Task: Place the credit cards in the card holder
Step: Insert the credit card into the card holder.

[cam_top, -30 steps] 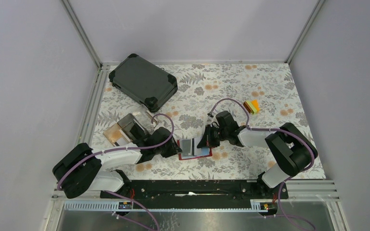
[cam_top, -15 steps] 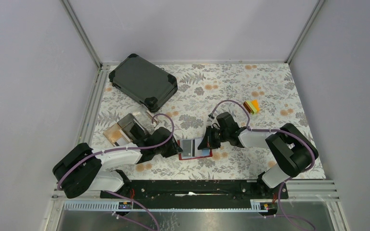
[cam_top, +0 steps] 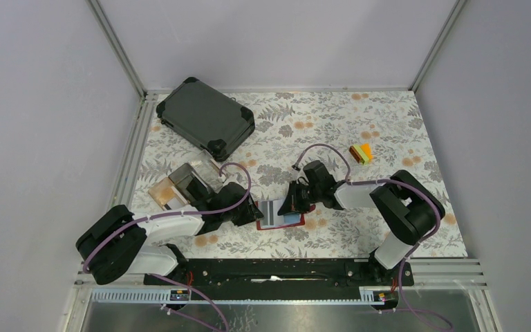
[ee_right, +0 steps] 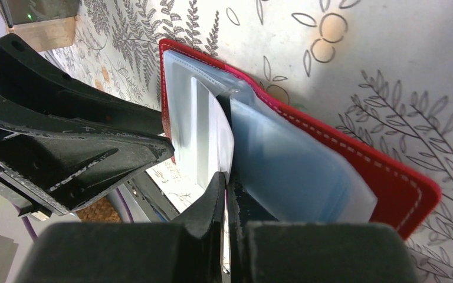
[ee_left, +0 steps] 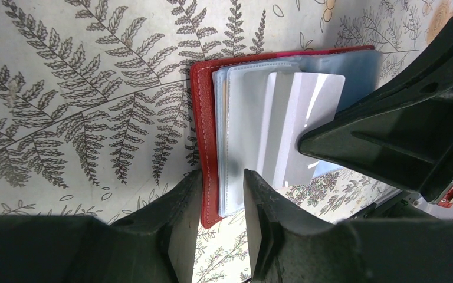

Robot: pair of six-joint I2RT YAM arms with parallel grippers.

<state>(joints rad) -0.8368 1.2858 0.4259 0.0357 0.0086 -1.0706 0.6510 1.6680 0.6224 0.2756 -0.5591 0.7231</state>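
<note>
The card holder lies open and flat on the bench, red cover down and clear sleeves up. The two arms reach in to it from opposite sides.

The left hand is at the holder's near-left corner. Its fingers stand partly apart, and the stitched red edge and the first sleeves lie flat in the gap between them. Nothing is pinched there (whether the tips press down on the cover cannot be told).

The right hand comes in over the holder's other half with its fingers closed tight. In its wrist view the edge of a thin pale sheet is nipped between the tips. The left wrist view shows this to be one of the holder's own clear sleeves, which is bent up with one corner hidden under the hand.

Something light blue shows on the holder's right half, though card or tinted sleeve is not clear.

Up and to the left of the holder stands a clear box on a wooden base, and a dark case lies farther that way. Small coloured blocks sit well to the holder's upper right.
</note>
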